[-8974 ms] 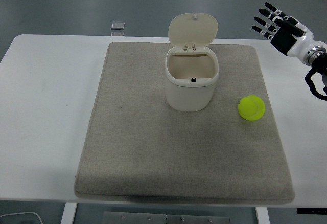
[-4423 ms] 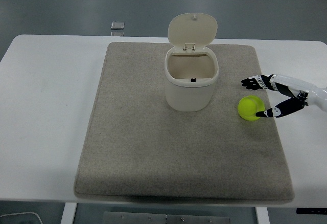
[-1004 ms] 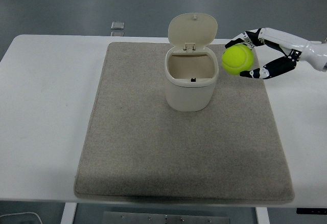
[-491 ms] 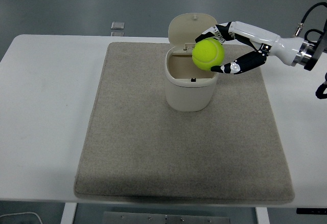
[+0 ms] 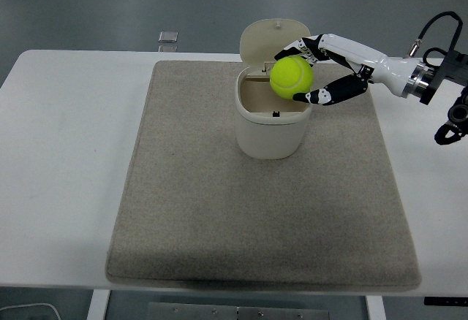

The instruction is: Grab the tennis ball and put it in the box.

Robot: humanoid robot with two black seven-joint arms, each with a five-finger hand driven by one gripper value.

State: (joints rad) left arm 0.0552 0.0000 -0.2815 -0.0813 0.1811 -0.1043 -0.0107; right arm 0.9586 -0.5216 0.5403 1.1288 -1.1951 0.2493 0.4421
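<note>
Since half a second ago the right hand [image 5: 307, 68] has carried the tennis ball [image 5: 292, 77] a little further toward 9 o'clock, so the ball now hangs over the right part of the box's [image 5: 273, 124] open mouth rather than at its right rim. Fingers curl over the top of the ball and the thumb presses from below, a closed grasp with the ball fully held and clear of the box. Behind it, the hinged lid [image 5: 274, 41] stands upright at 12 o'clock. The box sits on the grey mat [image 5: 205, 218] on the white table [image 5: 66, 152].

By my judgement the pickup and most of the carry are done. What is left is centring the ball over the opening, perhaps lowering it, and letting go. No left arm shows.
</note>
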